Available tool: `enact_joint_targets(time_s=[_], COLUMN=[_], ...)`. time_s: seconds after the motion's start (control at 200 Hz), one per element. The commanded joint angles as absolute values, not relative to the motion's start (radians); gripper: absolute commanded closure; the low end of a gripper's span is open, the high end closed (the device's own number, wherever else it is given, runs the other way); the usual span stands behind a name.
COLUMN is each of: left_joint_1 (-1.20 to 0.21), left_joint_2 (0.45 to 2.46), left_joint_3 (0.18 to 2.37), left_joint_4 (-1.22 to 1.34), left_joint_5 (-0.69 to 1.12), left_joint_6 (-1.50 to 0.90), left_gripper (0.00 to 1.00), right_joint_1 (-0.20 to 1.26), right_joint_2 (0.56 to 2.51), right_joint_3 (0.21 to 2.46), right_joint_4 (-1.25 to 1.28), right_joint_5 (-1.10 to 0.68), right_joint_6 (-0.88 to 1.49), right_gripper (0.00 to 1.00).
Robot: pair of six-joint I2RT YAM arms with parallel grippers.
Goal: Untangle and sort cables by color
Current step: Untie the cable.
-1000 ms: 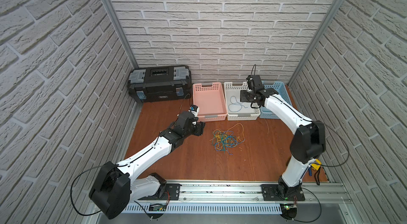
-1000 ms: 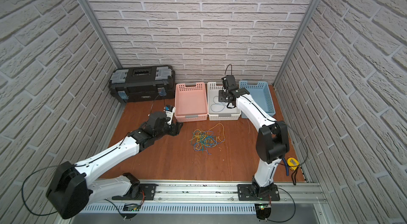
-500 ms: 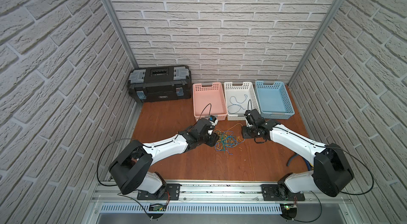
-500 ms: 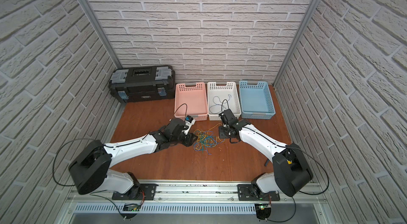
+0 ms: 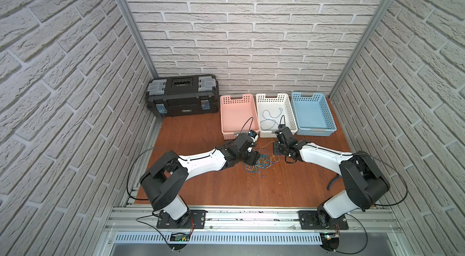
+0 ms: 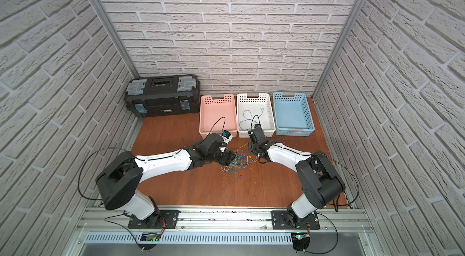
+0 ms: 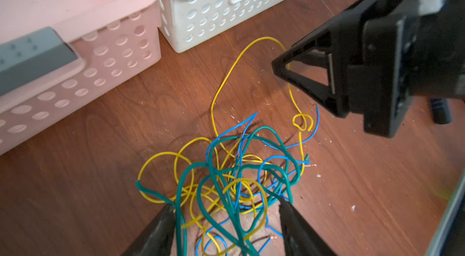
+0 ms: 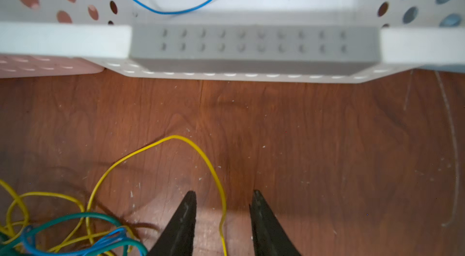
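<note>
The cables (image 5: 260, 164) lie as a tangle of yellow, blue and green strands on the wooden floor, also seen in the left wrist view (image 7: 234, 174). My left gripper (image 7: 226, 204) is open, its fingertips standing on either side of the tangle's near part (image 5: 254, 159). My right gripper (image 8: 224, 193) is open at the tangle's right edge (image 5: 277, 151). A loose yellow cable (image 8: 196, 146) runs between its fingers without being pinched. A blue cable (image 5: 270, 116) lies in the white basket (image 5: 271, 95).
A pink basket (image 5: 232, 97), the white one and a blue basket (image 5: 312, 95) stand in a row at the back. A black toolbox (image 5: 182, 99) sits at the back left. Brick walls close both sides. The right gripper's fingers (image 7: 278, 67) reach close to the left gripper.
The right arm came down from over the white basket to the floor by the tangle. The left arm moved right onto the tangle, and its jaws have widened.
</note>
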State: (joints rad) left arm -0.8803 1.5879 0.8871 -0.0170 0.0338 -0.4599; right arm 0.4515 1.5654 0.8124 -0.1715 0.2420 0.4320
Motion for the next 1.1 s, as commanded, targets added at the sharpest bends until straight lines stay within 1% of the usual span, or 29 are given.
enact_joint_targets(time_s=[0.0,0.09,0.175,0.28,0.37,0.465,0.535,0.6,0.705,0.77,0.955,1.095], left_joint_1=[-0.882,-0.883,-0.882,-0.882,-0.882,-0.881,-0.880,-0.876,-0.870,-0.867,-0.858,-0.854], left_joint_2=[1.604,1.622,1.640,1.658,1.664,1.670,1.682,1.698,1.714,1.715,1.717,1.724], left_joint_3=[0.895,0.890,0.884,0.887,0.884,0.880,0.874,0.874,0.870,0.858,0.838,0.833], left_joint_4=[-0.015,-0.004,0.005,-0.002,0.003,0.003,-0.006,-0.031,-0.052,-0.051,-0.051,-0.052], left_joint_5=[0.006,0.006,0.000,-0.005,-0.013,-0.028,-0.057,-0.080,-0.098,-0.109,-0.126,-0.135], left_joint_6=[-0.448,-0.452,-0.453,-0.451,-0.449,-0.445,-0.445,-0.446,-0.451,-0.463,-0.475,-0.479], left_gripper=[0.34,0.37,0.38,0.39,0.39,0.41,0.43,0.45,0.53,0.56,0.60,0.61], right_joint_1=[0.448,0.450,0.449,0.450,0.450,0.452,0.457,0.458,0.462,0.462,0.462,0.463], right_joint_2=[1.584,1.623,1.651,1.667,1.659,1.608,1.545,1.472,1.329,1.238,1.030,0.944], right_joint_3=[0.801,0.803,0.819,0.827,0.815,0.779,0.749,0.729,0.698,0.685,0.713,0.776], right_joint_4=[-0.076,-0.050,-0.074,-0.094,-0.068,-0.012,0.010,-0.004,-0.056,-0.086,-0.183,-0.233], right_joint_5=[0.250,0.225,0.273,0.321,0.311,0.260,0.243,0.263,0.310,0.331,0.382,0.390], right_joint_6=[0.418,0.417,0.431,0.427,0.407,0.364,0.335,0.326,0.325,0.322,0.299,0.282], right_gripper=[0.61,0.65,0.70,0.70,0.72,0.89,0.97,0.97,0.97,0.97,0.97,0.97])
